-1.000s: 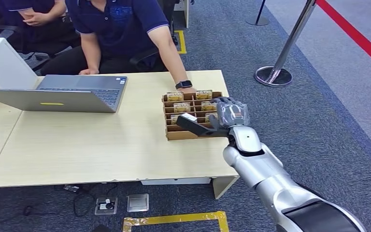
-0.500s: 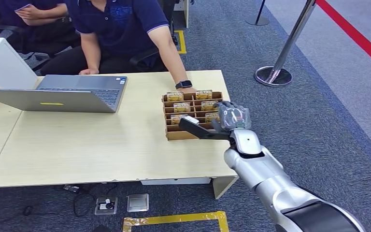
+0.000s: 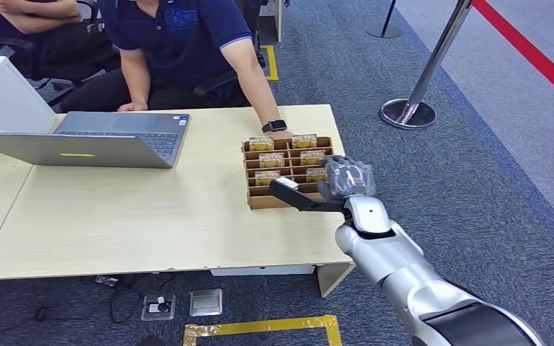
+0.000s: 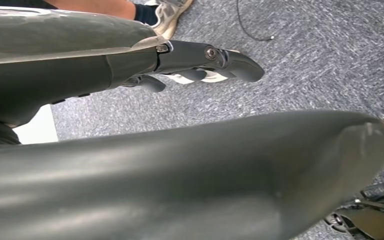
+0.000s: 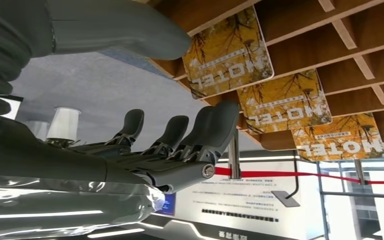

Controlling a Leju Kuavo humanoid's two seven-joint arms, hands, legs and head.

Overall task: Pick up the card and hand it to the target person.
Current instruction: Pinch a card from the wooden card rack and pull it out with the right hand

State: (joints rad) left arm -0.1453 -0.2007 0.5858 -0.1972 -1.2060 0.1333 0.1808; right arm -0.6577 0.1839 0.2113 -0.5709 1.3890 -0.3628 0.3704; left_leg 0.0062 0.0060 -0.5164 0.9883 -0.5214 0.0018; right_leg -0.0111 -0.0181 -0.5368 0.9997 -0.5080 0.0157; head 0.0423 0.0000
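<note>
A wooden slotted rack (image 3: 270, 202) stands on the table's right part and holds several yellow "HOTEL" cards (image 3: 272, 159). My right hand (image 3: 343, 180) hovers at the rack's near right corner, its thumb close to the nearest card and its fingers over the right-hand cards. In the right wrist view the fingers (image 5: 210, 125) are spread and hold nothing, close beside the nearest card (image 5: 228, 52) in the rack (image 5: 330, 45). My left hand (image 4: 205, 60) hangs over grey carpet with nothing in it.
A person (image 3: 180, 36) in a dark blue shirt sits behind the table (image 3: 151, 209), a hand with a wristwatch (image 3: 277, 129) resting just behind the rack. An open laptop (image 3: 101, 137) stands at the left. A stanchion base (image 3: 407, 112) is on the carpet to the right.
My right hand has drawn slightly nearer and lower along the rack's front right corner. The second person at the back left has shifted their arms.
</note>
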